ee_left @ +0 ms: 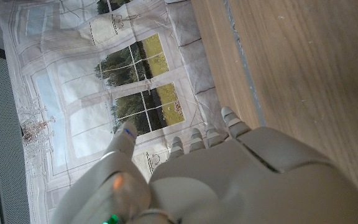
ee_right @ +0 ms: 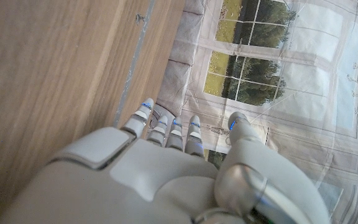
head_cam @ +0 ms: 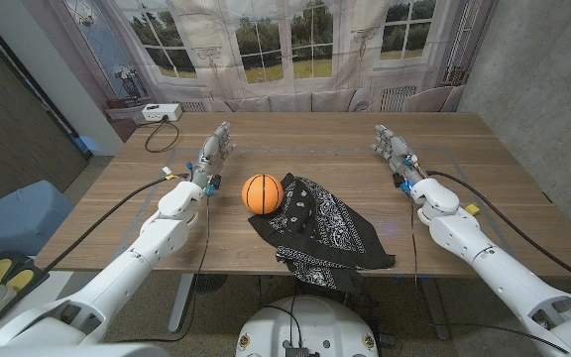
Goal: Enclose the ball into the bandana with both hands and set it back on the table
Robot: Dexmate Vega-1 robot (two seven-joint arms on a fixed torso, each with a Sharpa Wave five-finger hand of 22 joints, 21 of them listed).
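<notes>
An orange basketball sits on the wooden table near the middle, touching the left corner of a crumpled black bandana with white paisley print that spreads toward the front edge. My left hand stands to the left of the ball, fingers stretched out toward the far side, holding nothing. My right hand stands well to the right of the bandana, fingers also extended and empty. In the left wrist view the left hand shows from behind beside bare wood, and the right hand shows likewise in the right wrist view.
A white box with a black cable lies at the table's far left corner. A printed window backdrop hangs behind the table. A blue bin stands on the floor at the left.
</notes>
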